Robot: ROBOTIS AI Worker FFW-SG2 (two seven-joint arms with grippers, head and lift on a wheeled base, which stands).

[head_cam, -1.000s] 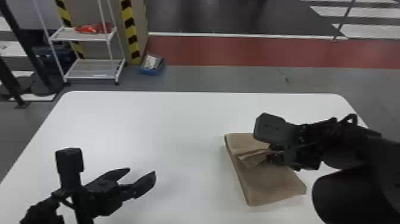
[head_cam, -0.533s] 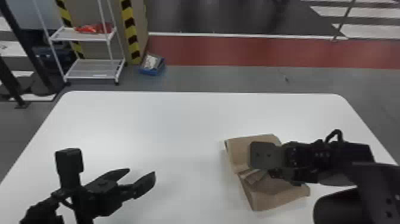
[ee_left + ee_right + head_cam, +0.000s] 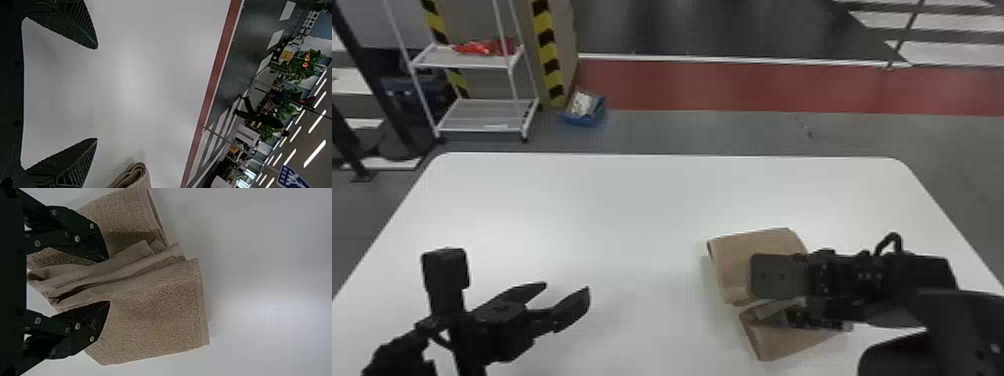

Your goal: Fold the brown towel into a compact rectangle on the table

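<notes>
- Brown towel (image 3: 732, 260) on the table's (image 3: 632, 210) right side; its far flap has come nearer the robot, middle bunched; the rectangle probably needs smoothing
- Right gripper (image 3: 109, 281) has moved nearer too; fingers spread around the folds
- Left gripper (image 3: 567, 288) idle at left, fingers spread

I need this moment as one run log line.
brown towel: on table, bunched across middle | right gripper: open over it | left gripper: open, empty | rectangle: not finished
</notes>
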